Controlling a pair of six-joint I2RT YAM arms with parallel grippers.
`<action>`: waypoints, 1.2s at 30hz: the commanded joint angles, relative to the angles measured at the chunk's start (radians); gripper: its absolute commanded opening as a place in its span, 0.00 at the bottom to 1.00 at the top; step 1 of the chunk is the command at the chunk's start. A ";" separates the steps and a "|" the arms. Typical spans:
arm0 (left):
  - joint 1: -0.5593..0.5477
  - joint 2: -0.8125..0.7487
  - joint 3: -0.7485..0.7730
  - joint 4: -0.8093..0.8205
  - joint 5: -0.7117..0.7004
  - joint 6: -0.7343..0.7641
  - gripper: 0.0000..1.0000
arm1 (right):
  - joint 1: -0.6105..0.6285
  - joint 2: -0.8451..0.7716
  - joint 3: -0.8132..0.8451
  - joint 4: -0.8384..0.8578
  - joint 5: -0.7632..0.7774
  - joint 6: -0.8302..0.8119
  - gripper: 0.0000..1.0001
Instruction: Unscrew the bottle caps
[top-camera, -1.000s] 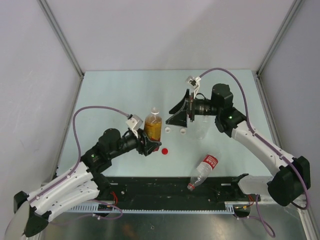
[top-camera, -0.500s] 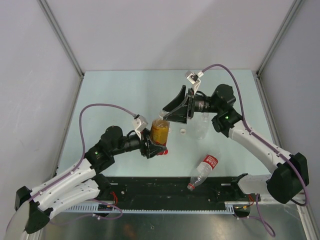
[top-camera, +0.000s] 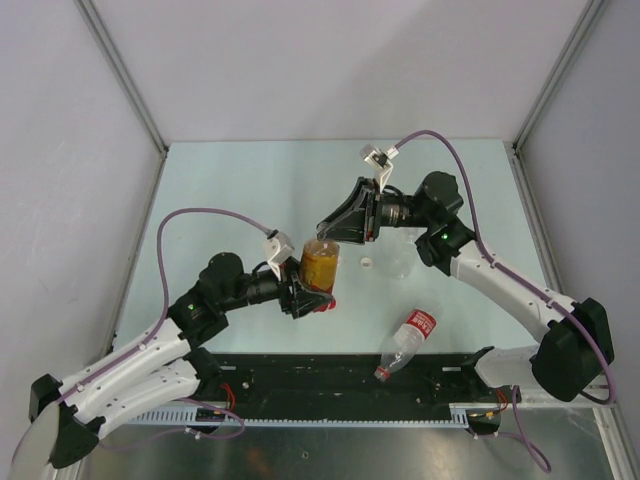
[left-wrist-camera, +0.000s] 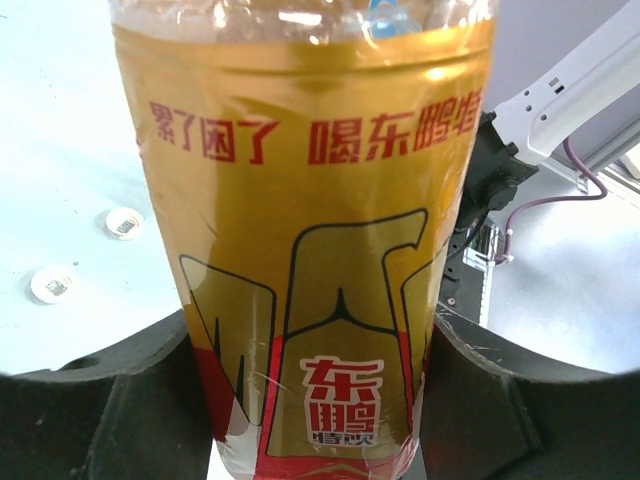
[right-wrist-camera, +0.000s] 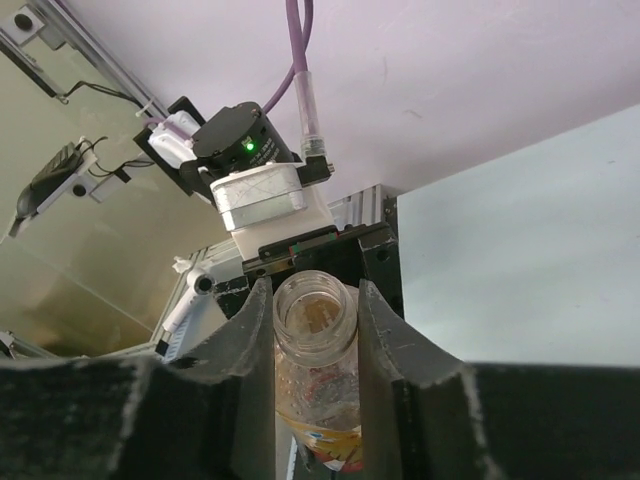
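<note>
The left gripper (left-wrist-camera: 310, 390) grips the amber bottle (left-wrist-camera: 310, 230), labelled "东鹏" in red. Only the right wrist view shows its open neck, pinched tight by the right gripper (right-wrist-camera: 314, 310).

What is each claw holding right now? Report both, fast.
Left claw: closed on the amber bottle, around its body.
Right claw: closed on the same bottle's neck.

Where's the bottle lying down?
In the top view, the lying bottle rests right of centre at the front of the table, just below the clear bottle.
</note>
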 joint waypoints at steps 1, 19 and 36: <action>0.000 -0.020 0.041 0.046 -0.011 0.025 0.14 | 0.016 0.001 0.015 0.051 -0.030 0.024 0.01; -0.001 -0.042 0.055 0.034 -0.122 0.022 0.99 | 0.020 -0.136 0.015 -0.314 0.298 -0.341 0.00; -0.001 -0.392 0.032 -0.155 -0.786 -0.030 0.99 | 0.177 0.076 0.015 -0.309 0.636 -0.566 0.00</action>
